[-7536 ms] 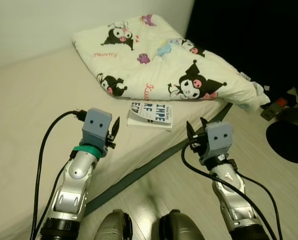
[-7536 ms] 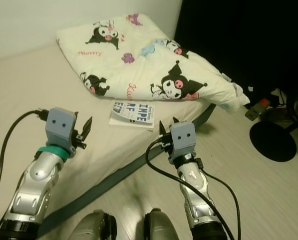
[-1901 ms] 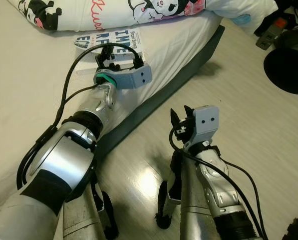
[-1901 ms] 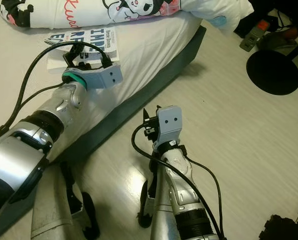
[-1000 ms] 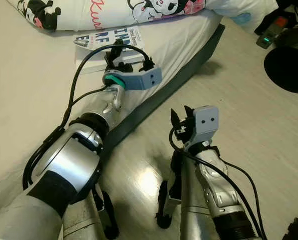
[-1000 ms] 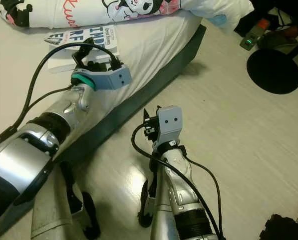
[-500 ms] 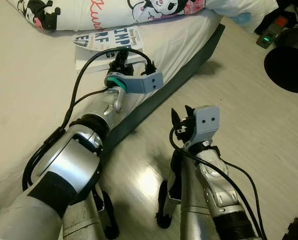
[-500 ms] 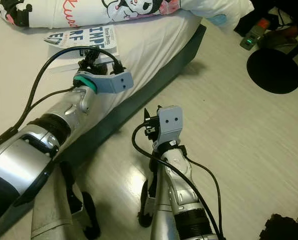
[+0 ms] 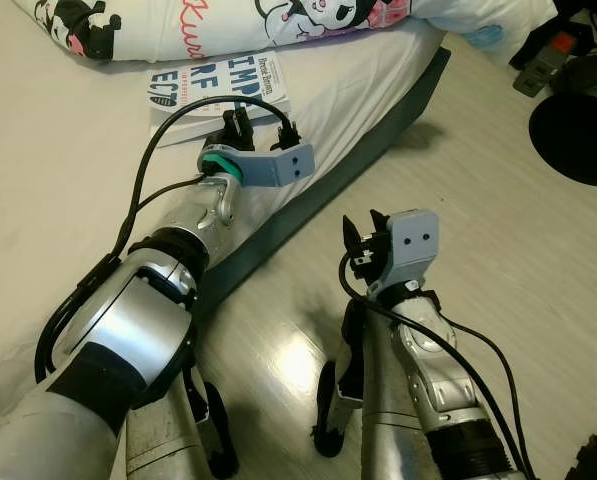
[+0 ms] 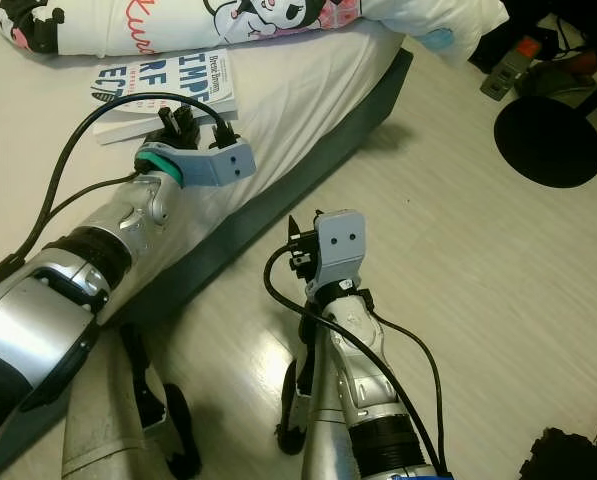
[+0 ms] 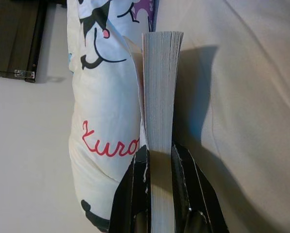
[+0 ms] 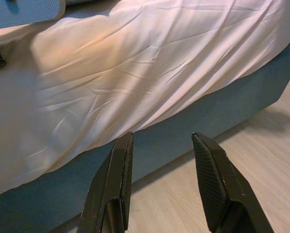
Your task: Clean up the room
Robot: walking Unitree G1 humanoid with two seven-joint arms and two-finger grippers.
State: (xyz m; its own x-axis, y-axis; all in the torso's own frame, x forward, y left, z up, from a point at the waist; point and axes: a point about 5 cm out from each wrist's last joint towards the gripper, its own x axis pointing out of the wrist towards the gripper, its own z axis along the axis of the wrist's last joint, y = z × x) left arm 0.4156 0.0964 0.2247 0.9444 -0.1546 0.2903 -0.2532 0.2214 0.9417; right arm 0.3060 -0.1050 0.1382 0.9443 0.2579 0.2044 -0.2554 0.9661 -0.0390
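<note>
Left gripper (image 11: 160, 160) is out over the mattress (image 9: 68, 180), fingers clamped on the near edge of a paperback book (image 9: 213, 82); in the left wrist view the page block sits squarely between the two black fingers (image 11: 135, 179), one on each side of it. Book looks like this: white cover, big dark block lettering, with a narrow dark strip of small text at the cover's right end. Pages are a thick cream-grey stack seen edge-on, with the cover peeling slightly away from the block. It lies on the beige sheet near the mattress edge, just beside a folded white quilt (image 9: 248, 20) printed with black-and-pink cartoon characters and red script; whether the far edge touches the quilt I cannot tell. Black cable (image 9: 153, 175) loops off the left wrist across the sheet. Right gripper (image 12: 162, 184) hangs over the light wood floor (image 9: 538, 260) just off the bed, fingers spread apart with nothing between them, pointing at the mattress side and its grey-blue base (image 12: 193, 126). Round black stand base (image 10: 543, 140) sits on the floor at far right, well apart from both arms.
</note>
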